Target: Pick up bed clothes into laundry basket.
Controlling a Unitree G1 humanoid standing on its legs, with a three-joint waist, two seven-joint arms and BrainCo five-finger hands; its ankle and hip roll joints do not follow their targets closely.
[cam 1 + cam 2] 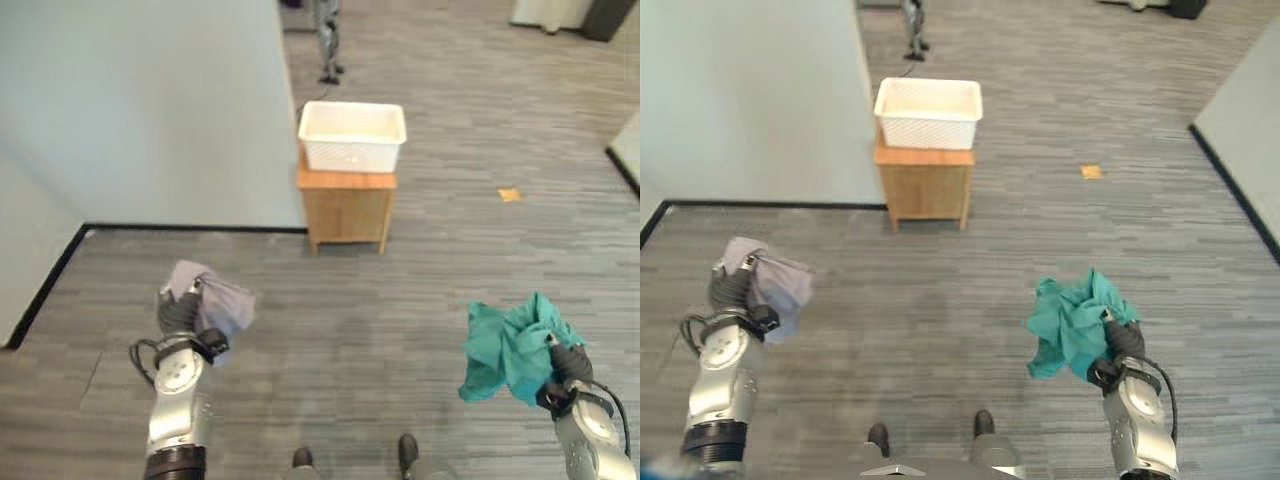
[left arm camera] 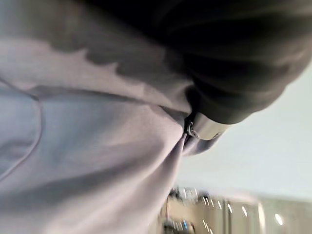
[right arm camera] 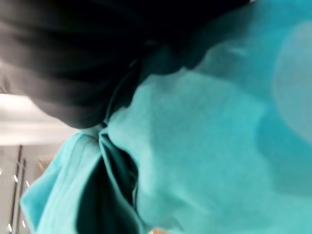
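No readable text, labels, numbers or signs anywhere in these views.

The white laundry basket (image 1: 352,134) in the upper middle of the frame carries no legible marking, nor does the wooden cabinet (image 1: 346,207) beneath it. A small orange patch (image 1: 509,194) on the floor toward the upper right is too small to tell whether it bears any print.

Lavender-grey garment (image 1: 215,300), bunched, held off the floor, well short of the white laundry basket (image 1: 352,135) and to its left. Teal garment (image 1: 510,348), crumpled with a corner hanging, likewise raised, short of the basket and to its right. Basket upright atop a small wooden cabinet (image 1: 346,208).
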